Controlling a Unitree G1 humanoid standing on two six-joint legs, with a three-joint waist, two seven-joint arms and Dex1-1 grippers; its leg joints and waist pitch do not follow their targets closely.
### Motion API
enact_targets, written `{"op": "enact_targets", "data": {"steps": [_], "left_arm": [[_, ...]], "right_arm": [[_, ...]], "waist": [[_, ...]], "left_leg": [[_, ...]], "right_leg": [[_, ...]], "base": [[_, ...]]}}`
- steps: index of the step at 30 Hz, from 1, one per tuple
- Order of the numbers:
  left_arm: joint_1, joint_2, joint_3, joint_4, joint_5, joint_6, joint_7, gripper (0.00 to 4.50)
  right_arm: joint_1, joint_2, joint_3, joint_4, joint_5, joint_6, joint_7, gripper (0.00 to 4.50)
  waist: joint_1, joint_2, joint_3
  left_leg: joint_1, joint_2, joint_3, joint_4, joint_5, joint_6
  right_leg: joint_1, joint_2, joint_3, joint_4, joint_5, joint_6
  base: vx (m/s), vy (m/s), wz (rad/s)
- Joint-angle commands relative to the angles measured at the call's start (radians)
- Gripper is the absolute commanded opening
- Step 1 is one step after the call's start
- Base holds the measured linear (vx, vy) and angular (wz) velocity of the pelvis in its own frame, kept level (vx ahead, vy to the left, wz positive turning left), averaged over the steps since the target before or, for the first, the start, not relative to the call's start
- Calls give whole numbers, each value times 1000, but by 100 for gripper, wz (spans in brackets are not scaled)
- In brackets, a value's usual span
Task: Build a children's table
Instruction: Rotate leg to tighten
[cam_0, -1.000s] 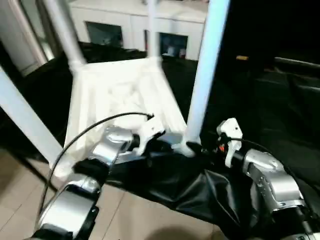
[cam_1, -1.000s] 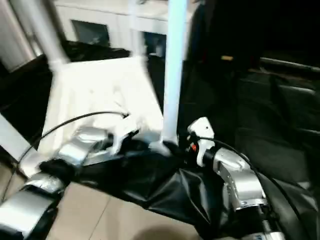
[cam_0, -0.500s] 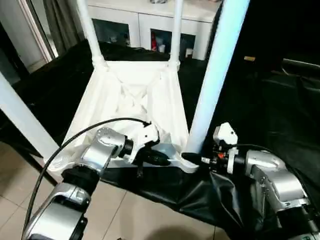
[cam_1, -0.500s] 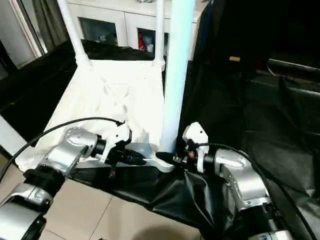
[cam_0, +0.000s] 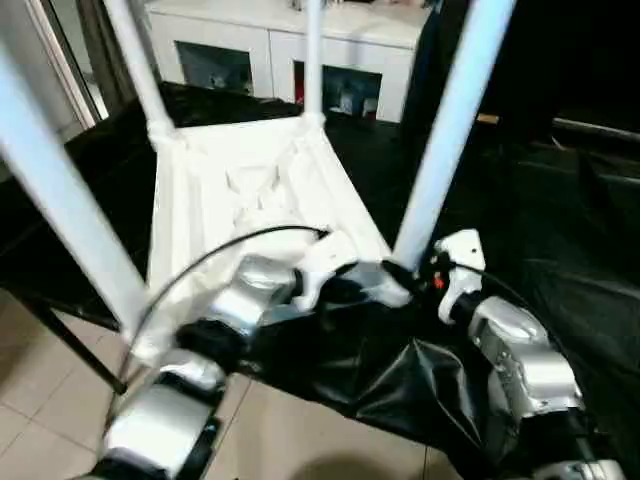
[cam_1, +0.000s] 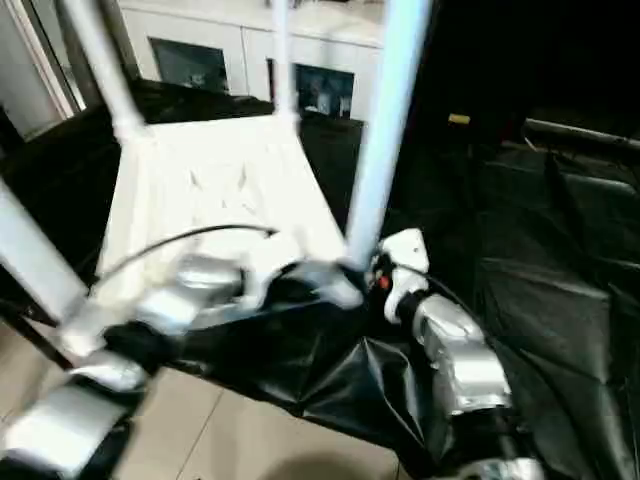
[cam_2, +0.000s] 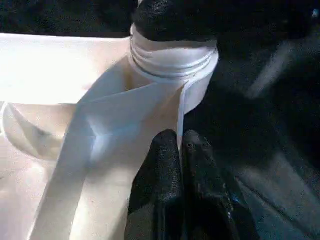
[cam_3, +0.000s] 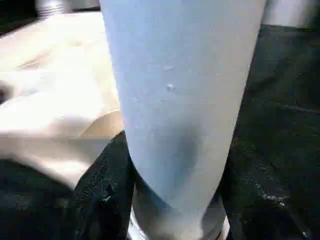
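The black-draped tabletop (cam_0: 560, 210) carries the white children's table (cam_0: 250, 190) upside down, legs up. The right pincer (cam_3: 172, 200) grasps the near right leg (cam_0: 445, 140) just above its socket. The left pincer (cam_2: 180, 150) pinches the table's rim, clenched.

Bright indoor light glares off the children's table (cam_0: 235, 185), washing out its ribs; the black drape (cam_0: 560, 260) swallows detail, and motion blur smears both forearms.

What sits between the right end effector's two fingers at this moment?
The near leg of the children's table, at its base; the black fingers flank it in the right wrist view.
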Motion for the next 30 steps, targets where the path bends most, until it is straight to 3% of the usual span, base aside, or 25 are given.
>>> {"op": "enact_targets", "data": {"steps": [1, 3, 5, 6, 9, 10, 14, 15, 17, 21, 22, 26, 27, 30], "left_arm": [[-23, -18, 66, 61, -11, 5, 199, 0], [-41, -35, 62, 92, 1, -10, 231, 0], [-55, -46, 57, 114, 8, -25, 231, 0], [-58, -45, 54, 117, 9, -30, 217, 0], [-54, -28, 37, 119, 5, -61, 134, 0], [-54, -25, 35, 122, 3, -66, 121, 0], [-16, 21, 0, 84, -10, -96, -68, 0], [0, 38, -8, 68, -18, -121, -131, 0], [18, 62, -15, 49, -26, -127, -197, 0], [60, 109, -17, -30, -70, -127, -344, 0], [73, 121, -20, -58, -87, -115, -394, 0], [109, 161, -41, -132, -117, -75, -511, 0], [115, 166, -43, -144, -120, -71, -527, 0], [124, 171, -40, -167, -126, -53, -549, 0]], "right_arm": [[14, 39, 11, 38, -27, 13, -92, 196], [5, 69, 18, 48, -51, 0, -139, 196], [-3, 81, 38, 51, -70, -15, -144, 196], [-1, 78, 45, 42, -54, -30, -104, 196], [13, 35, 72, -5, -12, -72, 55, 196], [15, 26, 78, -11, -10, -79, 77, 251], [26, -80, 89, -58, 44, -49, 260, 285], [30, -115, 95, -76, 58, -24, 315, 300], [35, -167, 111, -93, 53, -7, 375, 312], [55, -257, 135, -142, 91, 37, 530, 315], [60, -271, 139, -154, 104, 48, 561, 315], [66, -291, 155, -168, 131, 62, 633, 315], [67, -296, 160, -170, 134, 63, 647, 299], [60, -294, 166, -156, 128, 56, 650, 288]], "waist": [[0, -22, -53], [-2, -14, -55], [-1, -16, -56], [0, -10, -55], [3, -16, -55], [5, -17, -56], [10, -16, -54], [4, -18, -53], [4, -21, -53], [5, -18, -51], [3, -23, -51], [6, -18, -54], [12, -15, -54], [20, -18, -53]], "left_leg": [[8, 27, -15, -63, -228, 41], [7, 28, -16, -62, -213, 48], [10, 26, -13, -61, -214, 57], [8, 26, -14, -61, -212, 64], [5, 26, -13, -59, -211, 88], [4, 26, -12, -57, -210, 93], [1, 29, -14, -58, -200, 119], [-6, 29, -16, -60, -201, 117], [4, 31, -14, -57, -220, 111], [7, 36, -15, -60, -233, 103], [5, 37, -15, -60, -234, 106], [6, 41, -14, -60, -208, 108], [11, 43, -11, -59, -207, 107], [9, 43, -10, -60, -202, 99]], "right_leg": [[39, -47, 33, -79, -353, -156], [40, -45, 33, -75, -285, -173], [41, -45, 34, -74, -263, -181], [43, -46, 34, -74, -255, -184], [49, -46, 32, -72, -240, -187], [50, -47, 33, -73, -241, -187], [54, -49, 31, -70, -231, -192], [58, -48, 28, -70, -253, -189], [52, -49, 30, -76, -289, -189], [50, -50, 32, -73, -288, -209], [50, -49, 31, -72, -286, -213], [47, -50, 33, -62, -233, -240], [43, -50, 34, -62, -221, -247], [46, -50, 34, -58, -213, -249]], "base": [[0, 0, 0], [0, 0, 0], [0, 0, 0], [0, 0, 0], [0, 0, 0], [0, 0, 0], [0, 0, 0], [0, 0, 0], [0, 0, 0], [0, 0, 0], [0, 0, 0], [0, 0, 0], [0, 0, 0], [0, 0, 0]]}}
